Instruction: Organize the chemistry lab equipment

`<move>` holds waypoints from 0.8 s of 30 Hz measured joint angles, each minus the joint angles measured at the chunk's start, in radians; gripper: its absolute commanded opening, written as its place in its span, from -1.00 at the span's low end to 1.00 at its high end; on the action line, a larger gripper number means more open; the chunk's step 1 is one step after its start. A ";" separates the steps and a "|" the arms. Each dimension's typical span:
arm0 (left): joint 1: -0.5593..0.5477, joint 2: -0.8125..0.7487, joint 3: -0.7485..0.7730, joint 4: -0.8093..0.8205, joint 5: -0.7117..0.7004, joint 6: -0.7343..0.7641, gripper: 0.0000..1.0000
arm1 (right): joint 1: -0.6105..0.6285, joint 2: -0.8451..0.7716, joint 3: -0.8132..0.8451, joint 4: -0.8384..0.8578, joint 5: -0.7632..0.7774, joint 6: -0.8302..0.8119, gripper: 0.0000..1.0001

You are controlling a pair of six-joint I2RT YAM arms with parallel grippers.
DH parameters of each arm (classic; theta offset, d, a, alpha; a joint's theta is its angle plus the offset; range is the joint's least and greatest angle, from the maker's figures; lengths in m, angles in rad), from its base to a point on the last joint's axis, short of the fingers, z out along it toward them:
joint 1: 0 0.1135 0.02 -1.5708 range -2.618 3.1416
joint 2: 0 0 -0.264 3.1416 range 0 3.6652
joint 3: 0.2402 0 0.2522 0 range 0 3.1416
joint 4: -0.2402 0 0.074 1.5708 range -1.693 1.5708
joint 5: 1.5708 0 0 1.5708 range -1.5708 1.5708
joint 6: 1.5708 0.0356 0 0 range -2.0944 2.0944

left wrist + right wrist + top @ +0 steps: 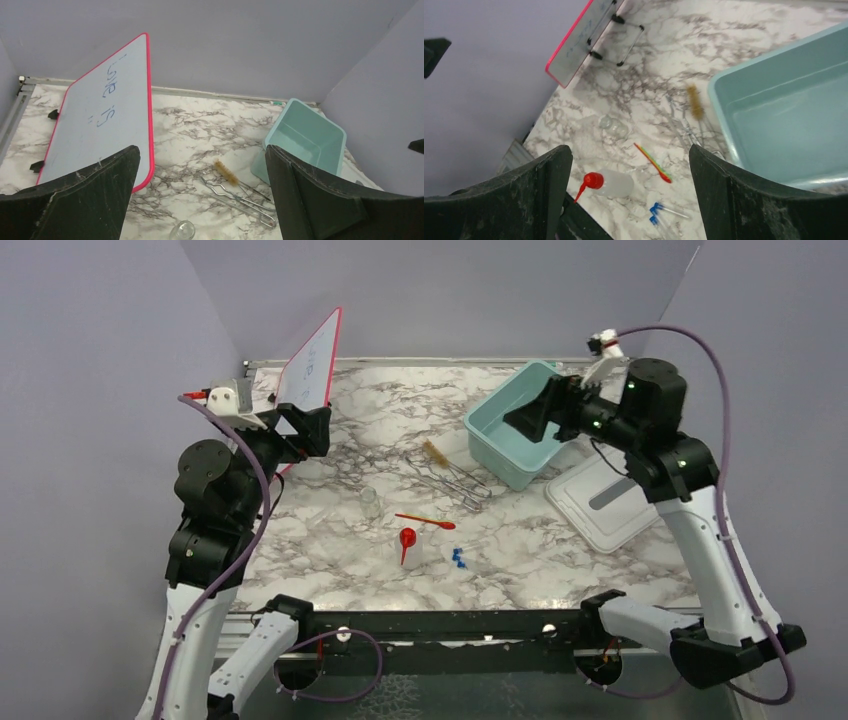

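The small items lie mid-table. A clear squeeze bottle with a red funnel-shaped nozzle (407, 539) (596, 181) lies beside two blue-capped clear tubes (459, 559) (658, 212). A thin red-orange spatula (426, 521) (652, 162) lies behind them. A small clear glass vessel (371, 502) (182, 231) (614, 128) stands to the left. Metal tongs (456, 481) (241, 198) and a tan-bristled wire brush (435, 452) (226, 173) (694, 101) lie near the tub. My left gripper (306, 429) (201, 151) is open and empty, raised by the whiteboard. My right gripper (533, 417) (630, 149) is open and empty above the tub.
A pale teal tub (486, 441) (306, 135) (784, 115) stands at the back right, and its white lid (600, 502) lies to its right. A pink-edged whiteboard (312, 360) (100, 115) (574, 50) leans at the back left. Grey walls enclose the table.
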 measured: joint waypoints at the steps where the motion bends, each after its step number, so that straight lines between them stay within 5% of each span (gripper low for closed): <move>1: 0.000 0.010 0.000 0.000 0.000 -0.007 0.98 | 0.045 0.019 -0.006 0.009 0.019 0.005 0.73; 10: 0.004 0.165 0.059 -0.029 -0.068 -0.033 0.98 | 0.466 0.310 0.010 0.039 0.335 0.007 0.76; 18: 0.005 0.253 0.303 -0.119 -0.362 -0.049 0.98 | 0.681 0.544 0.063 0.069 0.500 0.007 0.84; 24: 0.005 0.223 0.357 -0.122 -0.442 -0.046 0.98 | 0.740 0.697 0.069 0.144 0.497 0.010 0.83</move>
